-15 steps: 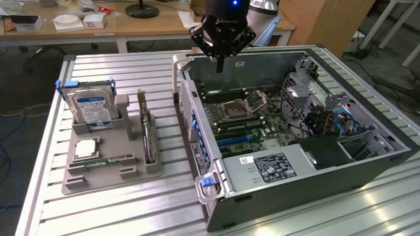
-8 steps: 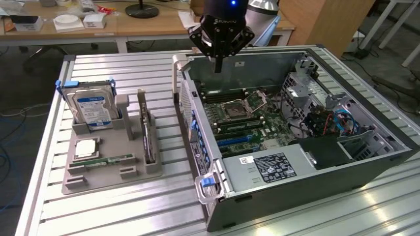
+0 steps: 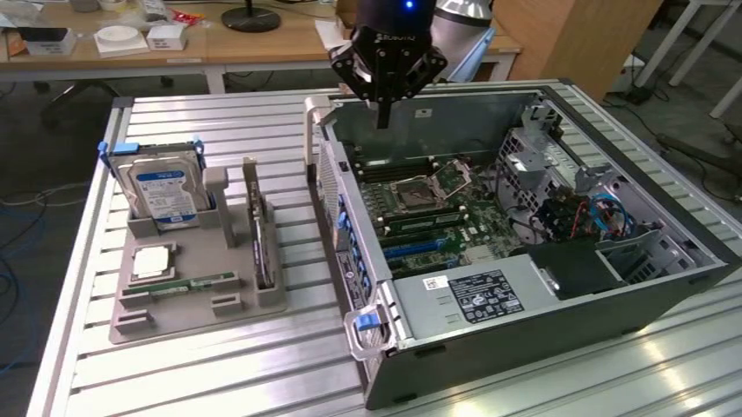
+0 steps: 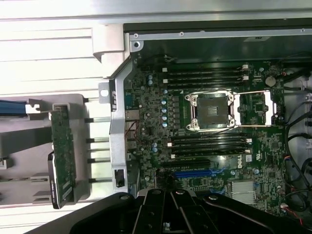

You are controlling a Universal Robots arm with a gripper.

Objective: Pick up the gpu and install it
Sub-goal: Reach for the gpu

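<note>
The claw [image 3: 383, 115] hangs clenched and empty over the open computer case [image 3: 522, 326]; the gpu [image 3: 261, 248] stands on edge in the grey holder [image 3: 197, 304] on the table [image 3: 208, 122], well apart. It looks light, stiff, fragile; I'd pinch its upper edge

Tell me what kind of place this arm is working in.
Probably a robotics lab or workshop bench for PC assembly: an open computer case sits on a slotted aluminium table, a grey parts fixture holds a hard drive, and cluttered wooden desks stand behind.
</note>
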